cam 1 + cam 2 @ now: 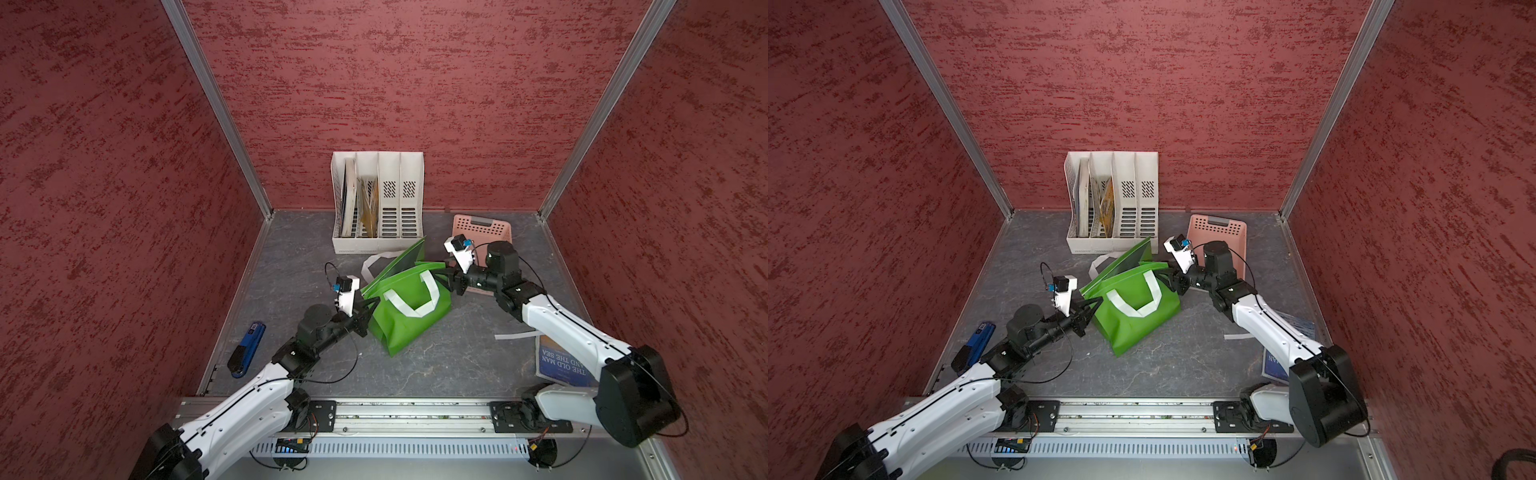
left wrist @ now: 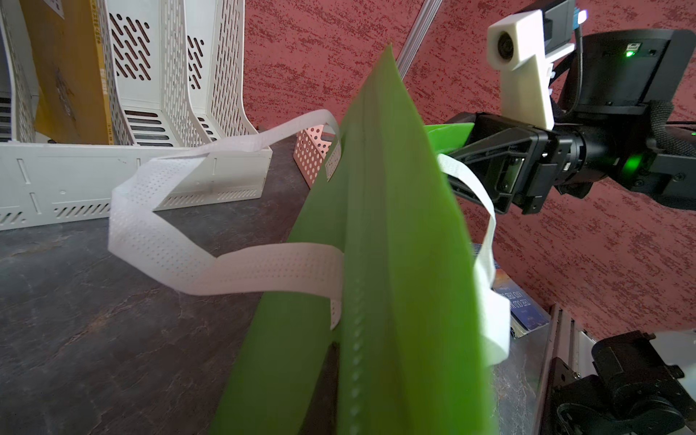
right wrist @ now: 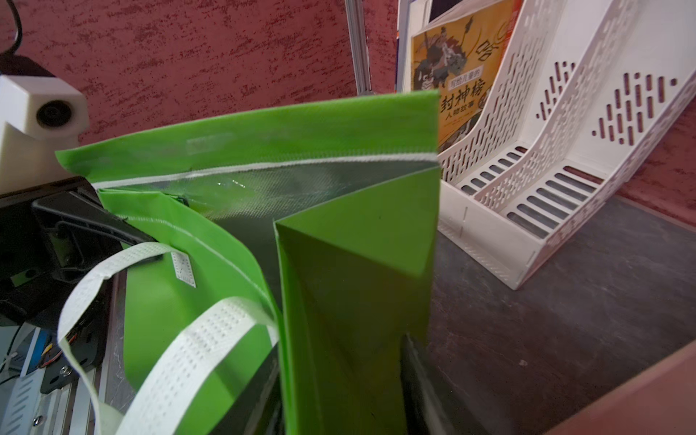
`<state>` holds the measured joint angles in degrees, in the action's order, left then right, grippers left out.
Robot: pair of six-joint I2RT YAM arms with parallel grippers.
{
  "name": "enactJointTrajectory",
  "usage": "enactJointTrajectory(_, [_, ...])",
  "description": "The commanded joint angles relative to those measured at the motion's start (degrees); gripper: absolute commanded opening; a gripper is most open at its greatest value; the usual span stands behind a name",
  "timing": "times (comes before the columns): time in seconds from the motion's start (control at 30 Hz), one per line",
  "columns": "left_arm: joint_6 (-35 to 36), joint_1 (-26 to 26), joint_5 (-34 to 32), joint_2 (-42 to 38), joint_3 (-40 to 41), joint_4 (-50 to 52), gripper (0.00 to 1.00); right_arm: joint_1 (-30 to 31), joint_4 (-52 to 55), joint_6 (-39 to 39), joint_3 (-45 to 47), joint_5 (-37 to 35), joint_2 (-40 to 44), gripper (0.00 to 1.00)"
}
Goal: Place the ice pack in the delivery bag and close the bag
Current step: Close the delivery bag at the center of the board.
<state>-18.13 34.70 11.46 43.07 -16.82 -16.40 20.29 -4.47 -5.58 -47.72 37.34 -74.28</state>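
The left gripper [image 1: 371, 304] is clamped on one rim corner of the bright green fabric delivery bag [image 1: 405, 328] at mid-table. The right gripper [image 2: 454, 162] sits at the opposite corner, jaws parted, the bag's green side panel between them. A white slotted file rack [image 1: 378, 199] stands just behind, with a pink perforated basket [image 1: 482, 227] beside it. A blue stapler [image 1: 247, 349] lies left. The tabletop [image 1: 436, 370] is dark grey stone-look, the walls [image 1: 415, 83] red and textured. The bag's rim runs arm to arm, its foil-lined mouth tilted rearward.

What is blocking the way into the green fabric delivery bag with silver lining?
Nothing foreign: the mouth of the green fabric delivery bag is just a narrow gap, crowded by its folded-in side panel. The left tool pinches the rim at one end; the right tool sits open at the other.
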Motion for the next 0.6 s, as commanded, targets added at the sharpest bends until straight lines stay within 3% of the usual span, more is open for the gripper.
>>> enactJointTrajectory(0.0, [1.5,0.2,0.8,-1.0,-1.8,3.0,0.0,-2.5,-3.1,1.9,-0.9,1.9,-0.4,0.53])
enactJointTrajectory(0.23, [1.8,0.0,4.9,-2.9,-4.2,10.3,0.0,-4.9,-10.6,4.1,-4.7,12.0,-8.5,0.65])
enactJointTrajectory(0.57, [2.5,-0.9,6.0,-3.5,-7.1,18.9,0.0,-4.8,-18.3,4.1,-11.6,21.7,-21.5,0.66])
